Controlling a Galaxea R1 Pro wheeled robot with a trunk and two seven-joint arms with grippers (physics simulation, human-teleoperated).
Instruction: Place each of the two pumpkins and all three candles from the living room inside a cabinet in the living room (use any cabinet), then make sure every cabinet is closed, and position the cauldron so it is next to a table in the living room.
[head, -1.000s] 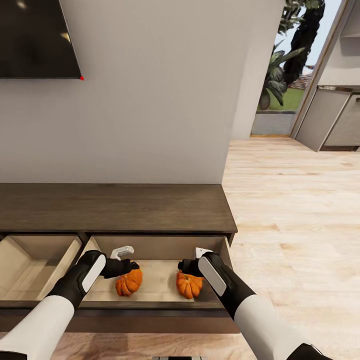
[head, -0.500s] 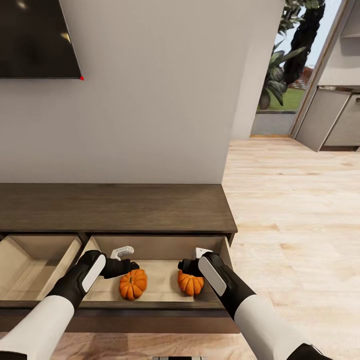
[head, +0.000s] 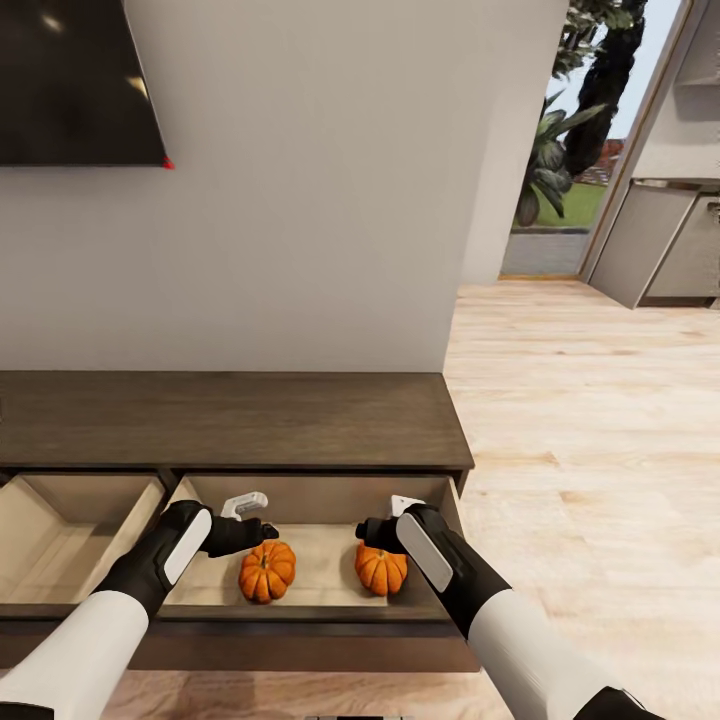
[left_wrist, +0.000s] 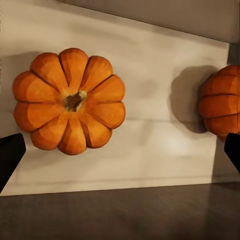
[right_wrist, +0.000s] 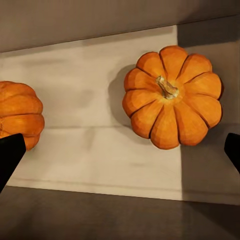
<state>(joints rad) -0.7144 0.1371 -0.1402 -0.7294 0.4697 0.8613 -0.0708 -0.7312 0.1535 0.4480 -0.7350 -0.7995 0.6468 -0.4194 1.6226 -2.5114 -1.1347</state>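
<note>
Both pumpkins rest on the pale floor of the open right-hand drawer (head: 300, 505) of the long dark-brown cabinet (head: 230, 418), which stands against the white wall (head: 330, 200) under the black TV (head: 70, 80). The left pumpkin (head: 266, 571) sits stem-up just below the left gripper (head: 262, 533); from the left wrist view that same pumpkin (left_wrist: 70, 100) lies free on the drawer floor between the two dark fingertips (left_wrist: 10, 155) at the frame's edges, so the jaws stand spread wide with nothing in them. The right pumpkin (head: 381, 568) sits a little apart from the first, just beneath the right gripper (head: 368, 535); the right wrist view shows it (right_wrist: 172, 97) lying loose between fingertips (right_wrist: 9, 152) that are likewise spread wide. In the head view the fingertips themselves are largely hidden by the wrists, so contact with the pumpkins probably is nil but cannot be judged there. A second drawer (head: 60, 530) to the left also stands open, showing beige insides. Light wood floor (head: 590, 420) runs to the right toward grey kitchen units (head: 660, 240)
</note>
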